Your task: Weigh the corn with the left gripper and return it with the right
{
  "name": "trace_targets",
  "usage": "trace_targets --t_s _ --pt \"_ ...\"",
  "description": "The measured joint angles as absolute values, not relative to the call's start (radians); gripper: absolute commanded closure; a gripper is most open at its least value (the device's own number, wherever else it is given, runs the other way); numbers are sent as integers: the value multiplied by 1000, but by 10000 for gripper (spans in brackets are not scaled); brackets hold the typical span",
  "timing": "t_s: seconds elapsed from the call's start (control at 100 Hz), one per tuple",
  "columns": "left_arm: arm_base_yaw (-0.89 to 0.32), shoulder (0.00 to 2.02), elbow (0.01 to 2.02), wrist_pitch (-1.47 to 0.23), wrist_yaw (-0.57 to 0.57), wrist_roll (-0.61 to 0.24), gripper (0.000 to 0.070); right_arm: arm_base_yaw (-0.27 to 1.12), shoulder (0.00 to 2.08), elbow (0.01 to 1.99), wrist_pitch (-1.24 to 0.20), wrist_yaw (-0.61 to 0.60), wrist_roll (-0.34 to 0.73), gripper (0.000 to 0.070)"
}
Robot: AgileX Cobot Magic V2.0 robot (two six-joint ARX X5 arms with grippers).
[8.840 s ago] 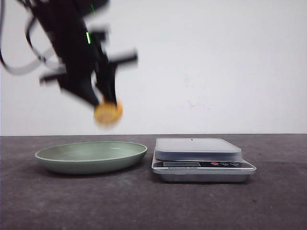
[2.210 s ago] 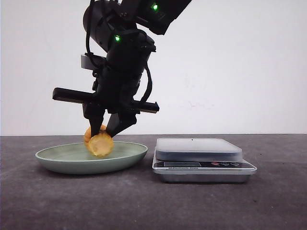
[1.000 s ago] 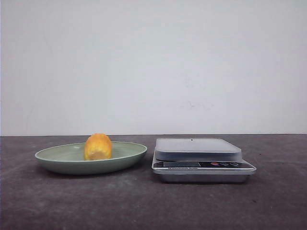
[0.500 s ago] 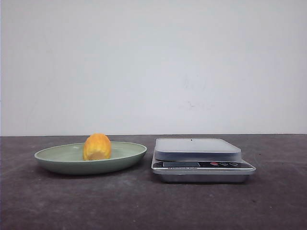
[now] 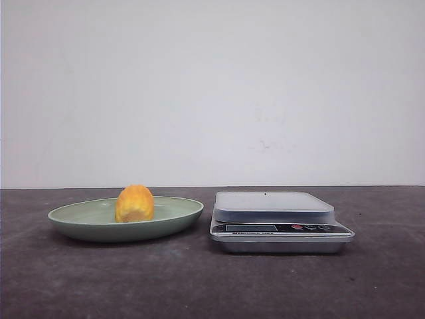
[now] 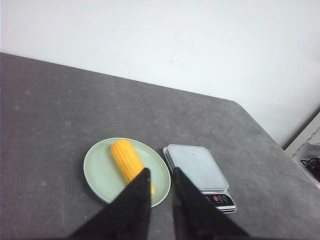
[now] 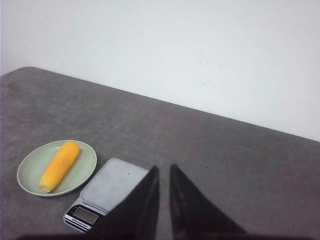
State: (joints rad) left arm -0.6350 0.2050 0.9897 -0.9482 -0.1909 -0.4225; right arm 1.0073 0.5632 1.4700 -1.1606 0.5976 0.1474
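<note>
The corn lies on the green plate, left of the scale, whose platform is bare. No gripper shows in the front view. The left wrist view looks down from high up on the corn, the plate and the scale. My left gripper stands slightly open and holds nothing. The right wrist view also looks down from high on the corn, the plate and the scale. My right gripper is shut, with only a thin slit between its fingers.
Dark grey tabletop runs back to a white wall. In the left wrist view the table's edge shows beyond the scale, with cables past it.
Earlier an arm held the corn just over the plate. It has let go and left the front view, and the corn rests on the plate. Nothing on the table has moved in the last second.
</note>
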Motion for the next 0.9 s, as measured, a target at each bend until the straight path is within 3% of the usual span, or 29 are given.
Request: trace_targets --t_s 0.73,0.9 --pt "-634 217 990 -931 -191 -417 681 1007 563 1470 -1166 601 165 691" --pt "-548 214 961 -883 -212 -375 681 1007 563 1470 -1166 602 165 691"
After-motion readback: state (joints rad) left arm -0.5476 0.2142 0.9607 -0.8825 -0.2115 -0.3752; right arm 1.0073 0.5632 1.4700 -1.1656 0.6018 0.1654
